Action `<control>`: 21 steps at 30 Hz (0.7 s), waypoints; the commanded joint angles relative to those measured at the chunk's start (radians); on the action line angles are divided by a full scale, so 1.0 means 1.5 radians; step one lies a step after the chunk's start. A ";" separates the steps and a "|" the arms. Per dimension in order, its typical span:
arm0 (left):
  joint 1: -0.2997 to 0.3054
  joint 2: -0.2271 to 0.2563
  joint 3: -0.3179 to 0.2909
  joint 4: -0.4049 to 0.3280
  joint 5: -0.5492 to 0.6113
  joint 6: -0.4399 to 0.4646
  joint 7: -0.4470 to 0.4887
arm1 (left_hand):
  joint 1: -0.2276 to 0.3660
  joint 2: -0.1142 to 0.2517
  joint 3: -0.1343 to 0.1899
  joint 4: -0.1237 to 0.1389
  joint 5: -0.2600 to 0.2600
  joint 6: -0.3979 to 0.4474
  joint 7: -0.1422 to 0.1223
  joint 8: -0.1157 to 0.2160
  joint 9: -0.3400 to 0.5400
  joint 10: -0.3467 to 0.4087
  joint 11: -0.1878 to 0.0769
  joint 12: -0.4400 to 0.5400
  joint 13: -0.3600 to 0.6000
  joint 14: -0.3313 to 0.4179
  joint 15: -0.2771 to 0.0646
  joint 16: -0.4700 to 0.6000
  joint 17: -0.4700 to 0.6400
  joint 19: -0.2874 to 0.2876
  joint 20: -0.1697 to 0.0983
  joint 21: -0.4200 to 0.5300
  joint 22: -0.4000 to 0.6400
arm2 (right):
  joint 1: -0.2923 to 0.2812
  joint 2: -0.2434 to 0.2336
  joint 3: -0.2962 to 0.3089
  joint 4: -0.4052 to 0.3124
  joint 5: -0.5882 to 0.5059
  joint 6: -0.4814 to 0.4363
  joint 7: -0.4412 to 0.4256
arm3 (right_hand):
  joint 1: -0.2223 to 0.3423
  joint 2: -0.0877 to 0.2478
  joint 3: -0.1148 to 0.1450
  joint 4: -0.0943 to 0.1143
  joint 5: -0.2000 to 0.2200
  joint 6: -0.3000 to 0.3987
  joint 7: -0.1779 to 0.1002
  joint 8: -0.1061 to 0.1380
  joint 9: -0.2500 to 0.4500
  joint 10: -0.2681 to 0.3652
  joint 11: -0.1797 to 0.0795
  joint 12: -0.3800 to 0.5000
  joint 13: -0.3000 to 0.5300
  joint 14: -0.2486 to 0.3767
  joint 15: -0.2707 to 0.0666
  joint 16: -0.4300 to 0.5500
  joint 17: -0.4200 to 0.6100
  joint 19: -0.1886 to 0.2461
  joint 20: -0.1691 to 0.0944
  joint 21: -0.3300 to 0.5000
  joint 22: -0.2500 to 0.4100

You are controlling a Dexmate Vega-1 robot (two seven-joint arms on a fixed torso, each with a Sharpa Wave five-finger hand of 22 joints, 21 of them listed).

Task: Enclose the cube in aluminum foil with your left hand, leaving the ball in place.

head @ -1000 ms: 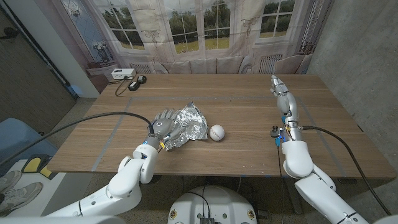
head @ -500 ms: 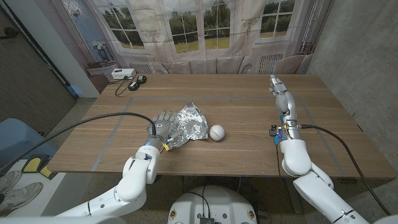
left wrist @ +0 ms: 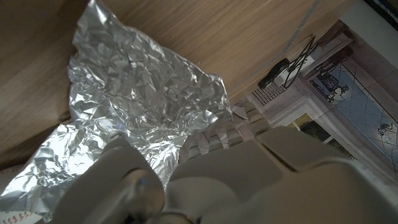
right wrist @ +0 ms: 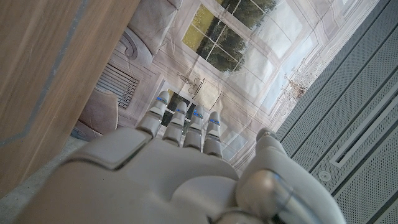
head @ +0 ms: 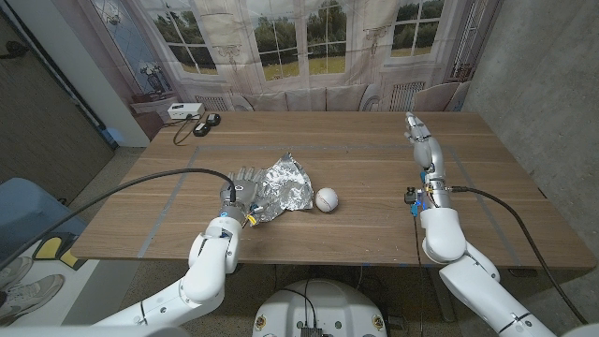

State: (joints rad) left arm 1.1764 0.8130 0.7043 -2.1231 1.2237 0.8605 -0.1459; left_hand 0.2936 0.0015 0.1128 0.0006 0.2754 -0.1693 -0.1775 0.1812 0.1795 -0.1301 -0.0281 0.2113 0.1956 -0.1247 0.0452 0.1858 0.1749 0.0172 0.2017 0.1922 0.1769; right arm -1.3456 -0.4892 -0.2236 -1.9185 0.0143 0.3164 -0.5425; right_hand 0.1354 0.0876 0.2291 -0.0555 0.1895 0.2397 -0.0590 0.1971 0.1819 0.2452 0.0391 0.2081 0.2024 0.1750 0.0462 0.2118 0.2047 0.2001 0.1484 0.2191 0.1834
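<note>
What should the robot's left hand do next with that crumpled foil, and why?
Probably press the near edge of the aluminum foil down and inward. The left hand lies against the foil's left side, the sheet stands loosely bunched with a raised peak, and the ball sits just to its right, so pushing sideways might bump it.

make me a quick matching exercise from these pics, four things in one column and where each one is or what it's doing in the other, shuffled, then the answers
Things
1. crumpled silver aluminium foil
2. small white ball
3. left hand
4. right hand

Places or states
A. fingers straight, holding nothing, over the table's right side
B. on the wood, just right of the foil
C. at the foil's left edge, touching it
D. bunched up in a mound near the table's middle

Pairs: 1-D, 2-B, 3-C, 4-A
</note>
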 commanded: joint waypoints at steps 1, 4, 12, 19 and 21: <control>0.087 0.007 -0.127 -0.043 -0.207 -0.131 0.250 | -0.007 -0.008 -0.011 0.005 0.005 0.000 0.007 0.012 0.002 0.025 0.013 0.011 0.002 0.019 0.003 0.007 0.002 0.010 0.002 0.006 0.002 | 0.005 0.000 -0.003 0.002 0.001 -0.002 -0.006 | 0.000 0.001 0.002 0.002 0.004 0.005 0.002 -0.001 0.002 0.004 0.002 0.002 0.001 0.008 -0.001 0.004 0.000 0.007 -0.002 0.001 0.003; 0.095 0.023 -0.132 -0.048 -0.227 -0.168 0.286 | 0.000 0.005 -0.012 0.005 0.004 0.058 0.013 0.024 0.001 0.065 0.008 0.022 0.002 0.067 -0.015 0.013 0.001 0.067 -0.032 0.022 0.002 | 0.004 -0.001 -0.003 0.001 0.000 -0.001 -0.007 | -0.001 0.001 0.002 0.003 0.004 0.005 0.004 -0.001 0.002 0.006 0.003 0.002 0.001 0.009 0.001 0.004 0.000 0.008 0.000 0.002 0.003; 0.099 0.067 -0.162 -0.055 -0.335 -0.275 0.292 | 0.046 0.043 0.009 -0.016 -0.003 0.106 0.029 0.021 0.001 0.109 0.005 0.026 0.001 0.143 -0.040 0.014 -0.001 0.181 -0.091 0.040 -0.002 | -0.001 0.000 -0.001 0.002 0.005 0.002 -0.010 | -0.001 0.000 0.002 0.003 0.004 0.005 0.003 -0.001 0.002 0.006 0.002 0.002 0.001 0.011 0.000 0.004 0.000 0.008 0.000 0.001 0.003; 0.068 0.084 -0.133 -0.069 -0.315 -0.272 0.236 | 0.085 0.104 0.048 -0.027 -0.008 0.154 0.027 0.024 0.001 0.153 -0.007 0.032 0.001 0.181 -0.051 0.011 -0.002 0.218 -0.089 0.035 -0.003 | -0.004 0.002 0.001 0.005 0.003 0.010 -0.015 | -0.004 0.001 0.002 0.005 0.005 0.005 0.002 -0.002 0.002 0.007 0.003 0.002 0.001 0.012 0.000 0.005 0.000 0.007 -0.002 0.001 0.003; 0.049 0.090 -0.118 -0.076 -0.302 -0.253 0.183 | 0.101 0.106 0.059 -0.038 -0.010 0.170 0.025 0.026 0.001 0.162 -0.009 0.032 0.000 0.189 -0.055 0.009 -0.003 0.224 -0.087 0.032 -0.003 | -0.004 0.003 0.001 0.007 0.002 0.012 -0.016 | -0.004 0.001 0.002 0.005 0.005 0.006 0.002 -0.002 0.002 0.007 0.002 0.002 0.001 0.013 0.000 0.005 0.001 0.007 -0.002 0.001 0.003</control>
State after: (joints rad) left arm 1.3026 0.8997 0.4945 -2.2030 0.8305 0.5493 0.2207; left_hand 0.4195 0.1488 0.1778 -0.0441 0.2656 0.0594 -0.1346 0.2119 0.1793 0.0922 -0.0385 0.2519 0.1957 0.1389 -0.0337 0.1975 0.1721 0.3357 0.0695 0.2448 0.1719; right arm -1.3464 -0.4886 -0.2253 -1.9145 0.0193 0.3203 -0.5585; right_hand 0.1326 0.0905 0.2291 -0.0555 0.1895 0.2396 -0.0589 0.1971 0.1819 0.2488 0.0427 0.2081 0.2023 0.1857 0.0460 0.2118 0.2047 0.2000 0.1485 0.2191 0.1834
